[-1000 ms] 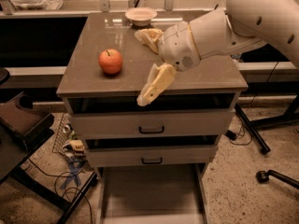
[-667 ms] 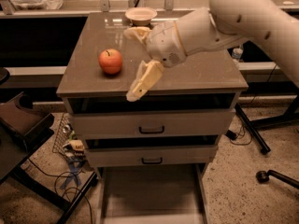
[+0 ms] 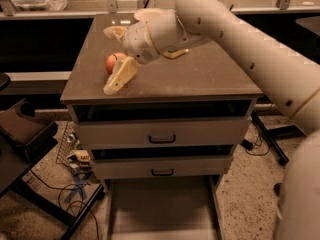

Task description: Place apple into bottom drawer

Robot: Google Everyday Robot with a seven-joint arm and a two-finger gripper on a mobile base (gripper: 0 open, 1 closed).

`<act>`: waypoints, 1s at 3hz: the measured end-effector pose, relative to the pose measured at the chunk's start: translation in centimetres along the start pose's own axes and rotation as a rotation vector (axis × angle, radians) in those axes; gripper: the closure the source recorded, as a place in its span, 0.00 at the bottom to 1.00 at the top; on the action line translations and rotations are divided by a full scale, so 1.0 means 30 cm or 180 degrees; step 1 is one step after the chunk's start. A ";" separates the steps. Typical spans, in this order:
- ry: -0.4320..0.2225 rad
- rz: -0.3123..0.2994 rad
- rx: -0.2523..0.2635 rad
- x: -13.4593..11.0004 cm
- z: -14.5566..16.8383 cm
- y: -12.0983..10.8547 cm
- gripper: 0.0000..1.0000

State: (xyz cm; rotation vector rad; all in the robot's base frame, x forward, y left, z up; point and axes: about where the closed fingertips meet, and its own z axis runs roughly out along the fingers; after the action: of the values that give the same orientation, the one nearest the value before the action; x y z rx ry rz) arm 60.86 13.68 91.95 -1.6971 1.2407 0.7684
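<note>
Apple: we log it on the desk, toward the left front of the top, in the same place as a second ago. Hand: this is where we enter the change. A second ago it stood right of the apple and well apart from it. Now it reaches around the fruit, with one finger slanting low over the desk on the near side and the other beyond the apple, which sits between them. The jaws stand wide and grip nothing. We cannot tell whether either finger touches the apple. Bottom drawer: we list it as pulled out at the foot of the cabinet, well below and in front of the apple. Our judgement is that the approach is still under way and the grasp is yet to come. Closing, lifting and carrying the apple down to the drawer all remain.
</note>
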 end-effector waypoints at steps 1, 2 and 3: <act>0.0143 0.0322 0.0129 0.078 0.013 -0.111 0.00; 0.0329 0.0630 0.0261 0.155 0.013 -0.215 0.00; 0.0403 0.0764 0.0408 0.229 -0.005 -0.280 0.00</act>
State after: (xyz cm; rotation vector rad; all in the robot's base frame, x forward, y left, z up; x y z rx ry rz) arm 70.97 11.73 88.56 -1.5294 1.5683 0.7130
